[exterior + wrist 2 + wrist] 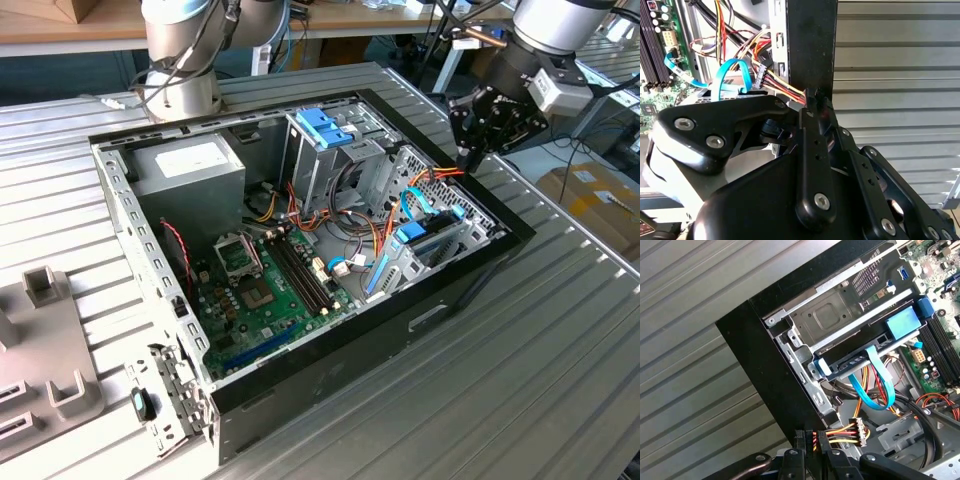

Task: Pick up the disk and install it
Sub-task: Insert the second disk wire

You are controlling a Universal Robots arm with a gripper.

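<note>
The disk (pixel 432 236) lies in the drive bay at the corner of the open computer case (pixel 470 270), framed by its light-blue carrier rail. In the first wrist view the disk (pixel 860 354) shows a blue tab and a blue data cable (pixel 879 385) running to its end. My gripper (pixel 470 156) hangs over the case's rim just beyond that bay. In both wrist views its black fingertips (pixel 801 439) are closed on a bundle of red, yellow and black power wires (pixel 785 90). The gripper (pixel 812 100) is a short way off from the disk, and the wires end in a black connector (pixel 858 429).
A metal drive cage with a darker blue bracket (pixel 325 128) stands at the case's back. The motherboard (pixel 265 285) and loose cables fill the case floor. A grey fixture (pixel 45 340) sits on the ribbed table at the exterior view's left. The arm's base (pixel 185 60) is behind the case.
</note>
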